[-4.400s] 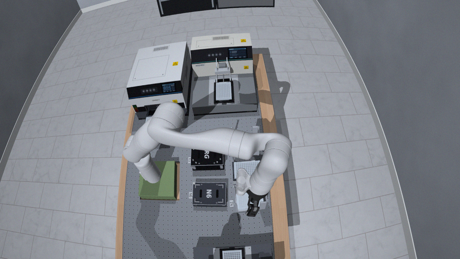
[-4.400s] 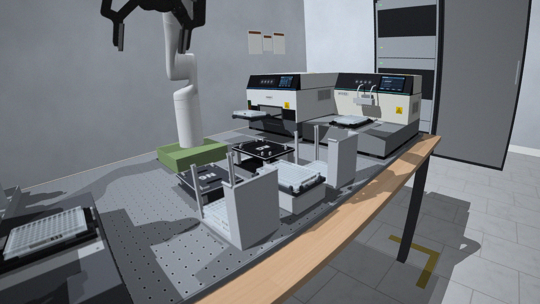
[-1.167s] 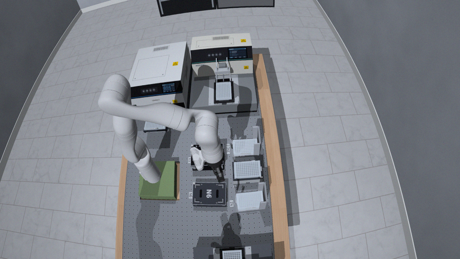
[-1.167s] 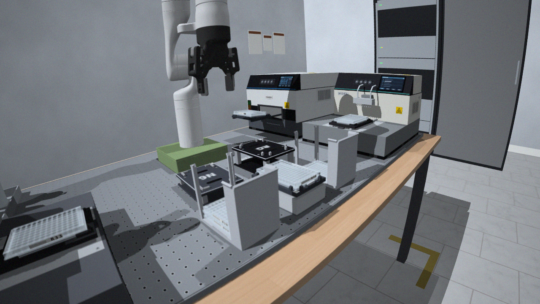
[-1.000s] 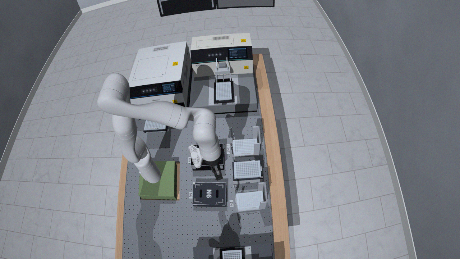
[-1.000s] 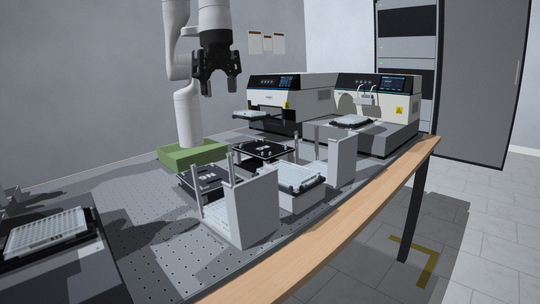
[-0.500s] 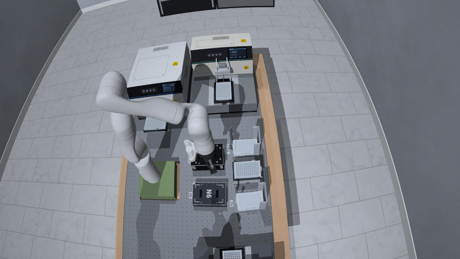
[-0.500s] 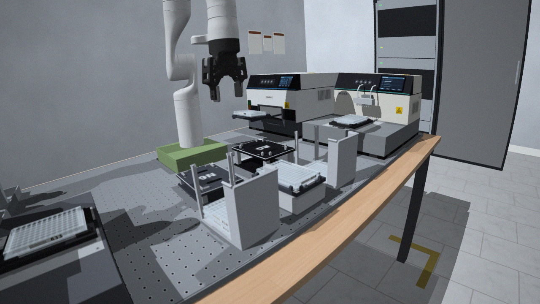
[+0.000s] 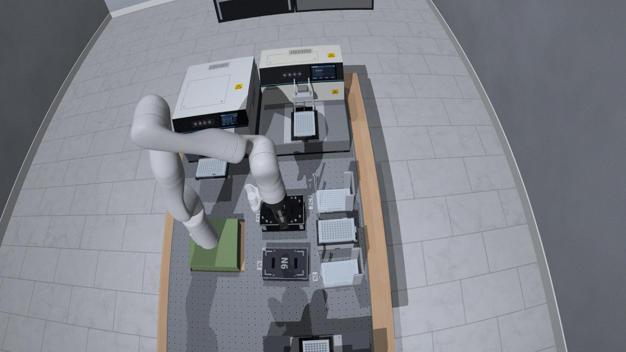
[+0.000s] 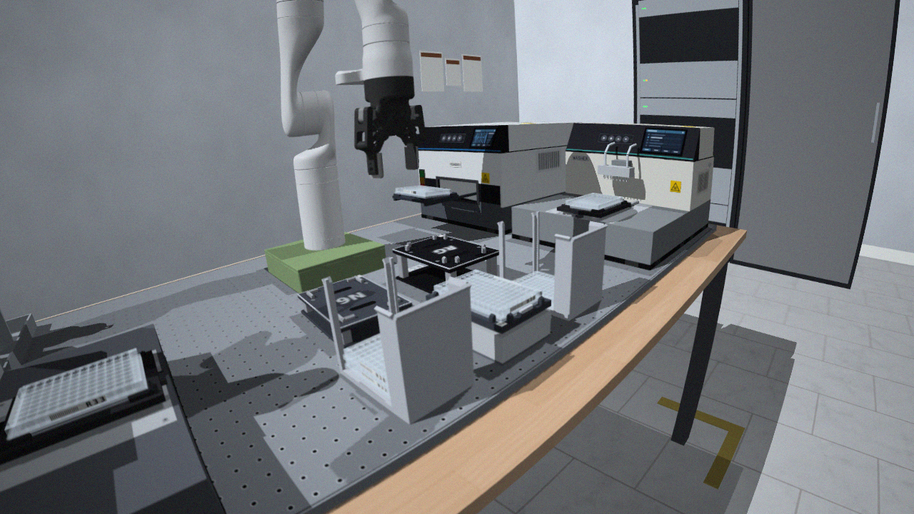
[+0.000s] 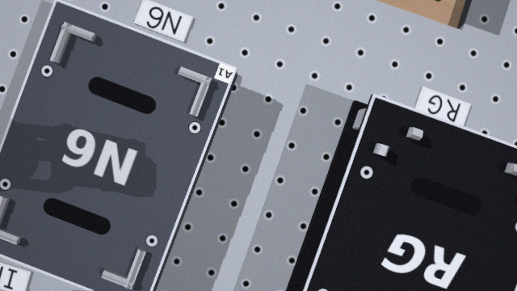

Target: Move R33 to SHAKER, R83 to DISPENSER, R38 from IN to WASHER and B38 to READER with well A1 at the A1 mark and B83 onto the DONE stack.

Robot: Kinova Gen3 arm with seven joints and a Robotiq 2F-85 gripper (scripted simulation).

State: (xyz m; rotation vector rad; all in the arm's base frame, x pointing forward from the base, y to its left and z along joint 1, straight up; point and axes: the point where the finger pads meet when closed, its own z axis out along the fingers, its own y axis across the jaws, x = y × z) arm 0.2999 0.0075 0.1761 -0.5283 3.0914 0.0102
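My gripper (image 9: 282, 223) (image 10: 390, 163) is open and empty, hanging high over the black regrip nest RG (image 9: 295, 205) (image 10: 421, 252) (image 11: 404, 226). Its fingers do not show in the wrist view. One plate (image 9: 315, 345) (image 10: 76, 388) lies on the DISPENSER at the near end. One plate (image 9: 336, 230) (image 10: 498, 293) lies on the SHAKER. One plate (image 9: 211, 167) (image 10: 421, 190) lies on the READER's tray. One plate (image 9: 304, 123) (image 10: 594, 201) lies on the WASHER. The IN rack (image 10: 428, 358) holds plates (image 9: 339, 271). The DONE rack (image 10: 578, 268) holds a plate (image 9: 332, 199).
The recovery nest N6 (image 9: 269, 258) (image 10: 337, 305) (image 11: 170, 162) lies bare beside RG. The arm's green base (image 9: 227, 245) (image 10: 319, 258) stands to the left. The two racks' tall walls and posts flank the SHAKER. The table's wooden edge (image 10: 575, 383) runs along the right.
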